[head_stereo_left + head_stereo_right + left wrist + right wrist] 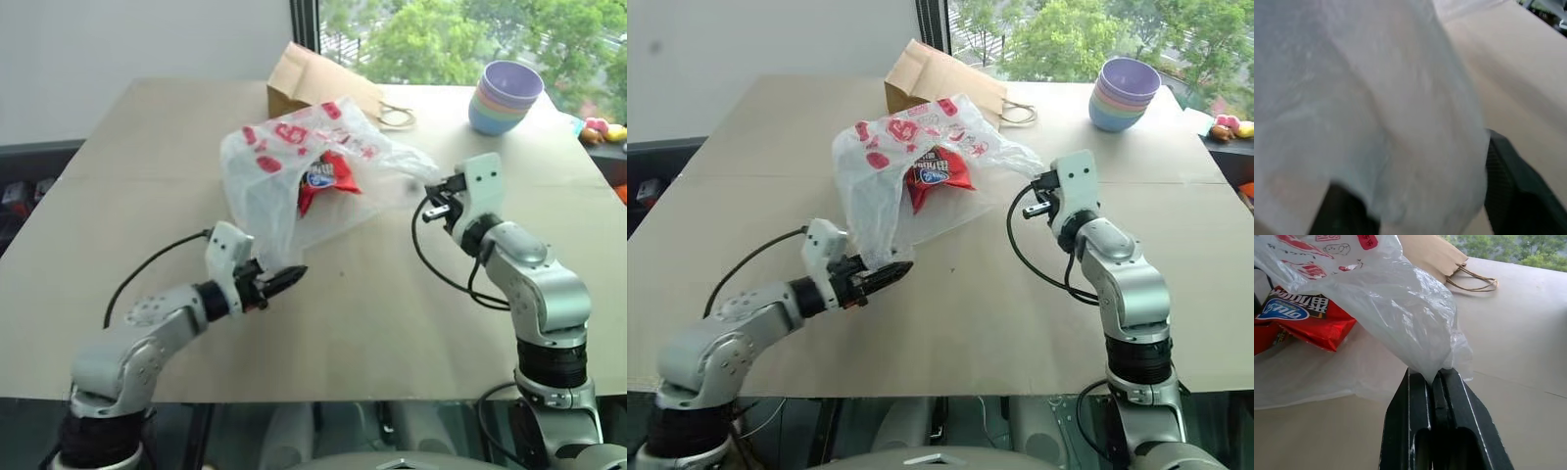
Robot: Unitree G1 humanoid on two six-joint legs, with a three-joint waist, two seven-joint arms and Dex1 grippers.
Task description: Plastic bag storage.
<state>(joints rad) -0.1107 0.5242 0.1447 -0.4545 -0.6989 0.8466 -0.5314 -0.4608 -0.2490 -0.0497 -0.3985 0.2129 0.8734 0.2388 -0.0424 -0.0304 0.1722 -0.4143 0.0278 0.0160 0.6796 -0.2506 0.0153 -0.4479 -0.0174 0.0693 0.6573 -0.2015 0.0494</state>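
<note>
The plastic bag point(294, 166), thin translucent white film with red print, lies mostly on the middle of the table, only its right corner raised by my right gripper. A red chip packet point(323, 181) shows through it. My right gripper point(1434, 374) is shut on the bag's right corner, and its closed fingers pinch a bunched tip of film. My left gripper point(294, 276) is at the bag's lower left end. In the left wrist view its fingers point(1518, 196) stand apart with the film draped between them.
A brown paper bag point(309, 78) with handles lies behind the plastic bag at the table's far side. A stack of pastel bowls point(505, 98) stands at the far right. Small toys point(598, 129) sit beyond the right edge. Bare tabletop point(392, 323) lies between my arms.
</note>
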